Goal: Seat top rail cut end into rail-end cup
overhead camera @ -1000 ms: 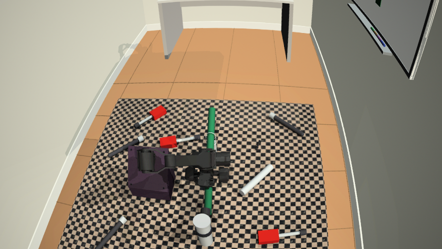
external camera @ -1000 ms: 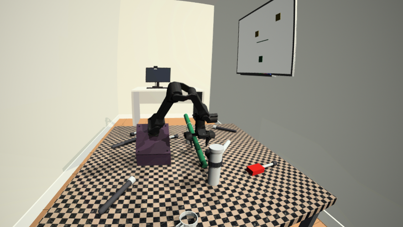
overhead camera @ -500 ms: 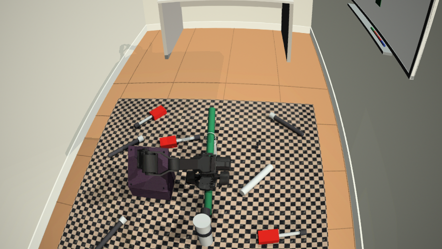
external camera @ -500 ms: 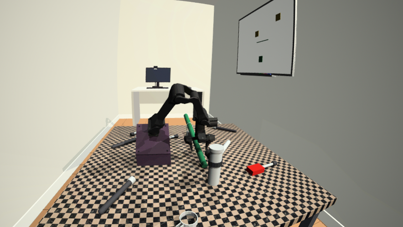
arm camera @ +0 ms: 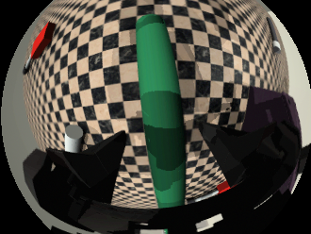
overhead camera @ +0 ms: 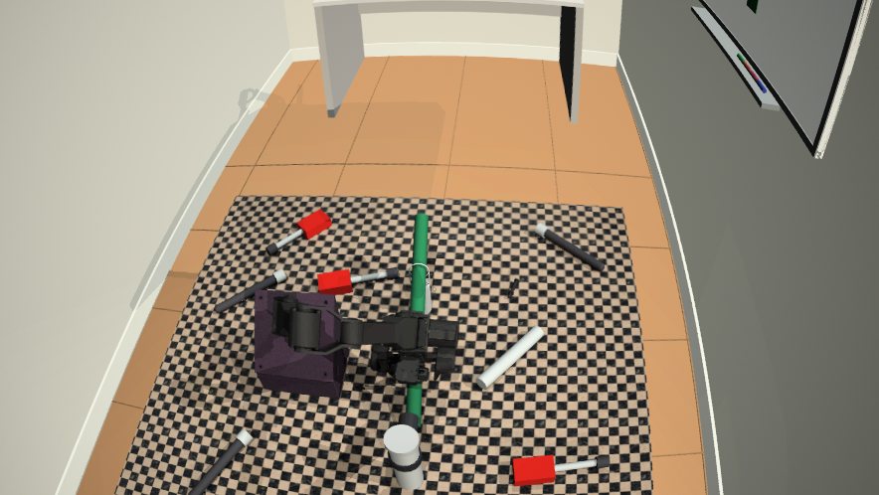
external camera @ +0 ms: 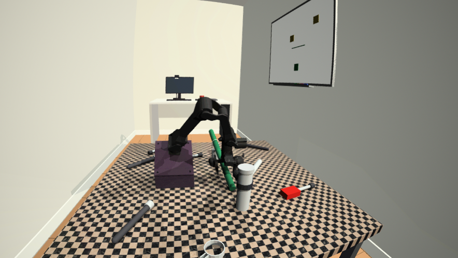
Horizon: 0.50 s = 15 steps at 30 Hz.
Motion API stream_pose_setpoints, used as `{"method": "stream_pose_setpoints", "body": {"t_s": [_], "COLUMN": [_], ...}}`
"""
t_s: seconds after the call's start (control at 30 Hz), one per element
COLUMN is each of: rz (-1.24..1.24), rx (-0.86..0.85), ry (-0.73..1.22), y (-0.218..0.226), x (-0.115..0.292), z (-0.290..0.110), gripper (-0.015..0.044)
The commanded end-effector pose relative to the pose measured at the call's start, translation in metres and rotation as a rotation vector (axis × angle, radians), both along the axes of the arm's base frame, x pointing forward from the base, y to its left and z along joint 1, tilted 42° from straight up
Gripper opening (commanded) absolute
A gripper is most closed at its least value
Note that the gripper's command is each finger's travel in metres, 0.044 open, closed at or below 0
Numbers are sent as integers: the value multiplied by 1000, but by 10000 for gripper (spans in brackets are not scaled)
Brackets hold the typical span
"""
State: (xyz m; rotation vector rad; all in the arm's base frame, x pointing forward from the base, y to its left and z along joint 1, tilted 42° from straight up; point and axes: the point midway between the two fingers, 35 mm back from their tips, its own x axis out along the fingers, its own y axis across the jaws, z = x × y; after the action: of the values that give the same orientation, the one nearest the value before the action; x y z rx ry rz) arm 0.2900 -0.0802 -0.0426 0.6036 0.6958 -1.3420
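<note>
The green rail [overhead camera: 421, 246] [external camera: 215, 146] [arm camera: 157, 66] runs through the loop cap at the small grey post [overhead camera: 429, 301] and slopes down toward the big white post [overhead camera: 411, 478] [external camera: 242, 203]. Its near end is outside the black end cup [overhead camera: 408, 421], low beside the post in the exterior view. The black brace band [external camera: 244, 186] sits on the post's upper part, below the cap. My gripper [external camera: 226, 172] [arm camera: 162, 129] is open over the rail, with one finger on each side and gaps showing between them and the rail. In the exterior view, the gripper partly overlaps the cup.
The purple base block [external camera: 173, 181] stands left of the rail. A white tube [overhead camera: 510, 357] lies right of the gripper. A red-blocked piece [overhead camera: 533, 470] [external camera: 290, 192] lies right of the post, and a dark rod [external camera: 132, 222] lies front left. A mug [external camera: 214, 248] is at the front.
</note>
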Motion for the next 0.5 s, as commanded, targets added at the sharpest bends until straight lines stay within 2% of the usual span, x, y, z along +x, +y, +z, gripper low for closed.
{"method": "stream_pose_setpoints", "body": {"t_s": [0.0,0.3,0.47], "rz": [5,5,5], "rx": [-4,-4,-4], "ry": [10,10,10], "y": [-2,-2,-2], "x": [-1,-1,-1], "z": [-3,-3,-3], "gripper": [361,125,92]}}
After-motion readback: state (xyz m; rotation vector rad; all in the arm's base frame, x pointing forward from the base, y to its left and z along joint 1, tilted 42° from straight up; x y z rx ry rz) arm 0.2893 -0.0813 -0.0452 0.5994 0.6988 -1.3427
